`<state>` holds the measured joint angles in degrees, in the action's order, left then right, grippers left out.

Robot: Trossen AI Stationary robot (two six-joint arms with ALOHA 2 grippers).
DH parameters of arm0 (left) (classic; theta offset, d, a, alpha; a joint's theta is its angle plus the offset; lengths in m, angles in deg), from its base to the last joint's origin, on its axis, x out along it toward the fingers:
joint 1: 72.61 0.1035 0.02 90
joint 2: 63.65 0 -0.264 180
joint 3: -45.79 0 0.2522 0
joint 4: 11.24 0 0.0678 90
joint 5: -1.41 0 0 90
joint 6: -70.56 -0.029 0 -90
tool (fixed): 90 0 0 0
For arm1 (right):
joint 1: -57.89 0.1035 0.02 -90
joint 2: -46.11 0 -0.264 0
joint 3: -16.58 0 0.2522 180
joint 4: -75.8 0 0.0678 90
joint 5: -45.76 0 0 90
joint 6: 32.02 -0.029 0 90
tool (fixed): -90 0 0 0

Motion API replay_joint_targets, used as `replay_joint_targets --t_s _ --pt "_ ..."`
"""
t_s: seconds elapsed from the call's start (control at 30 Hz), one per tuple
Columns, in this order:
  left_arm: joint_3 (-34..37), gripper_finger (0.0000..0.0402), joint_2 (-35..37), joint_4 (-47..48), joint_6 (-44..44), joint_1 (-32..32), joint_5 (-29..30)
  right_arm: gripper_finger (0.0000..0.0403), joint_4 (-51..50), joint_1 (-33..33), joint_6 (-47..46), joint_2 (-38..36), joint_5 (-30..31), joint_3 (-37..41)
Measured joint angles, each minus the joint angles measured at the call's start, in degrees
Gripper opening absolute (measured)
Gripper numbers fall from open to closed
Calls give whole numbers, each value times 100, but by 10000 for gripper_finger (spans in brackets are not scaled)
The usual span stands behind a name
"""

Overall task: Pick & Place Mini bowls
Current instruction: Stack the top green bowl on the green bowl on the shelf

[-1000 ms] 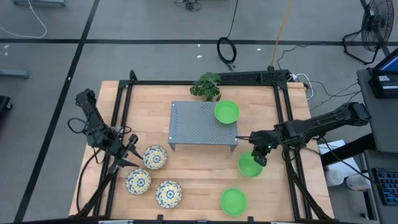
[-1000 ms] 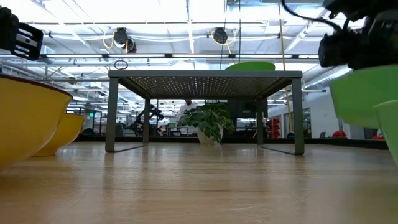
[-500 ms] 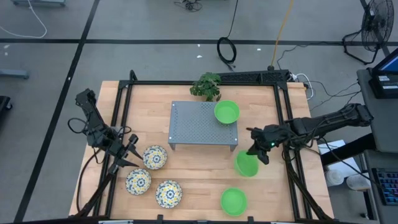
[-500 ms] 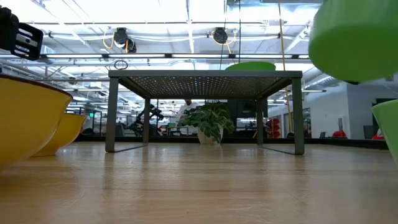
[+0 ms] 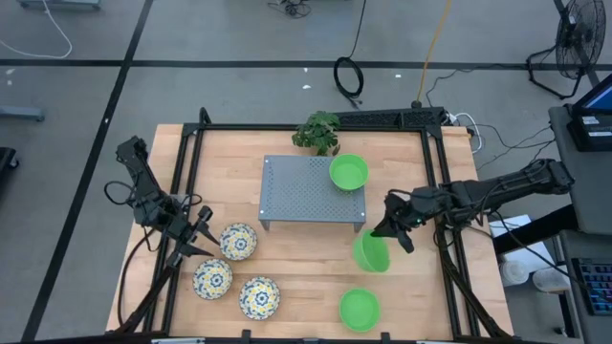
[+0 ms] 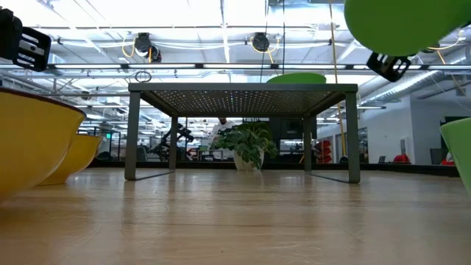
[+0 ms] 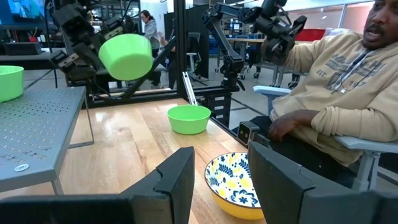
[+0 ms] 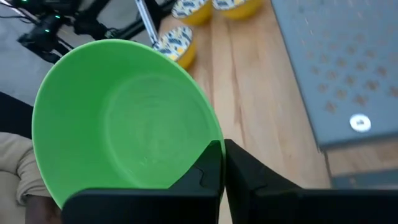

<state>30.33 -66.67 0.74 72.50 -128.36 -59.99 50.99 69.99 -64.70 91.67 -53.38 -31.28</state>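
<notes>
Six small round bowls.
- Plain bright green bowl (image 5: 349,173): upright on the grey perforated metal rack (image 5: 301,191), at its corner nearest the right arm.
- Plain green bowl (image 5: 372,252): lifted clear of the table, tilted on its side, rim pinched by the right tool (image 5: 390,229).
- Plain green bowl (image 5: 359,310): upright near the front edge of the wooden table (image 5: 306,263).
- Three white bowls with blue-and-yellow floral insides and yellow outsides (image 5: 238,241) (image 5: 212,279) (image 5: 259,297): upright, clustered on the table's left.

Three plain bright green bowls: one centre-right (image 5: 373,253), one bottom centre (image 5: 359,310), one upper centre on the grey perforated rack (image 5: 311,190) at (image 5: 348,172). Three white bowls with blue-and-yellow floral pattern, lower left: (image 5: 238,241), (image 5: 212,278), (image 5: 259,297). Light wood surface (image 5: 306,263), black frame. Dark green plant (image 5: 318,132). Both arms black. Floor grey.
</notes>
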Motion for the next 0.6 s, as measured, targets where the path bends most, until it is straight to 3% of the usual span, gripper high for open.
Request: replay_joint_targets --t_s 0.6 --pt "0 152 0 0 1 0 0 0 999 -2 1148 0 224 1"
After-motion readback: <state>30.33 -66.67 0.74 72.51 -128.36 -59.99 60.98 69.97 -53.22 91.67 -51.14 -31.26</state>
